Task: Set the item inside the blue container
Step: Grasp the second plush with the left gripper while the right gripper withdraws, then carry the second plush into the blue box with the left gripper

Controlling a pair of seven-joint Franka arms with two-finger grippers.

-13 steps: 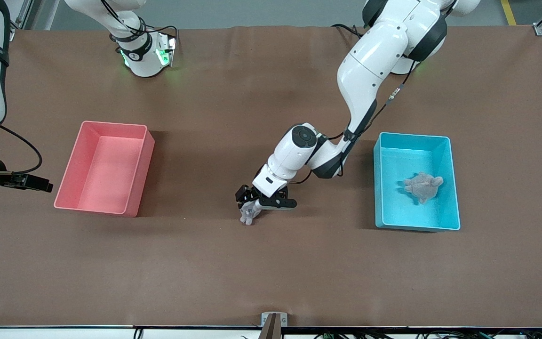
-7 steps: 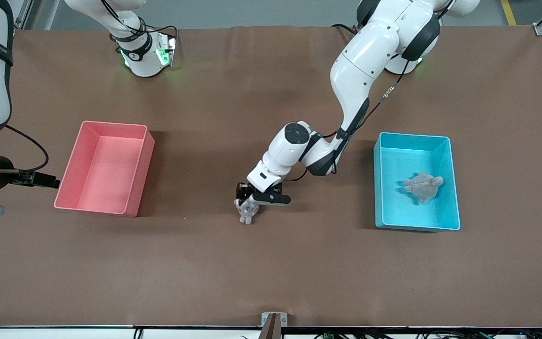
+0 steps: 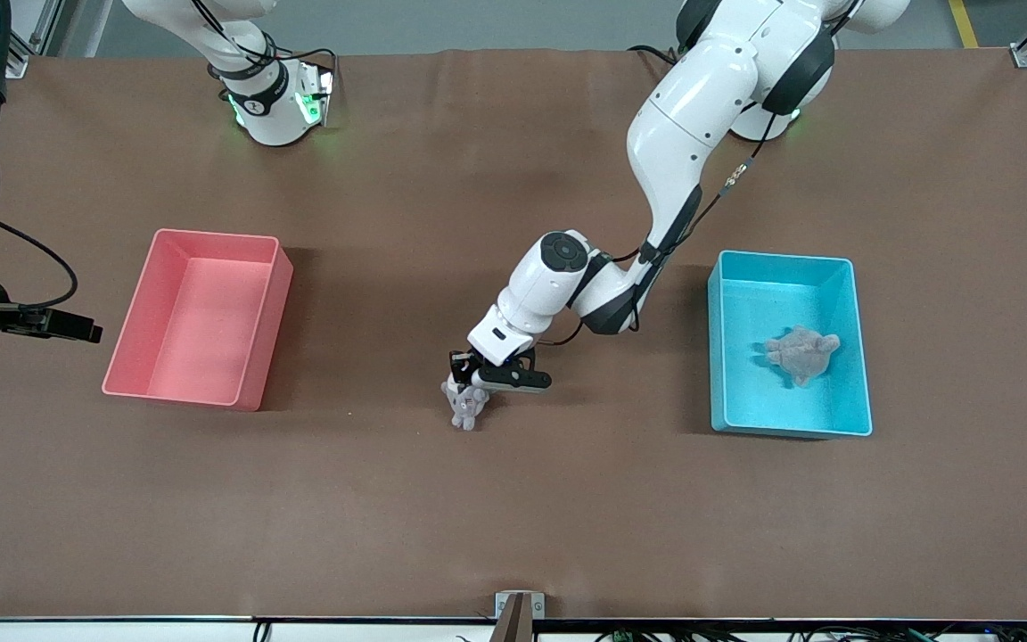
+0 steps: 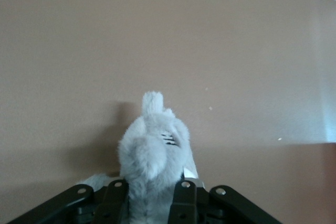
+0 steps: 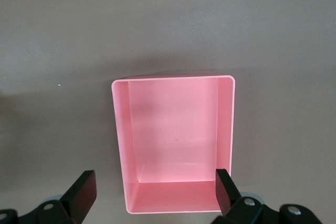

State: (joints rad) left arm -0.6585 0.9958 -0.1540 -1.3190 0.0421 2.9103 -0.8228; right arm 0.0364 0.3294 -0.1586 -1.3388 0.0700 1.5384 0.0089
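the left gripper (image 3: 469,390) sits low at the middle of the table, its fingers (image 4: 184,203) pressed into a small grey plush toy (image 4: 152,153); the toy's lower half hangs below them. the blue container (image 3: 859,357) stands toward the left arm's end, well apart, with another grey plush (image 3: 801,350) inside. the right gripper (image 5: 152,195), wide apart and empty, hangs over the pink bin (image 5: 173,142), its arm mostly cut off in the front view.
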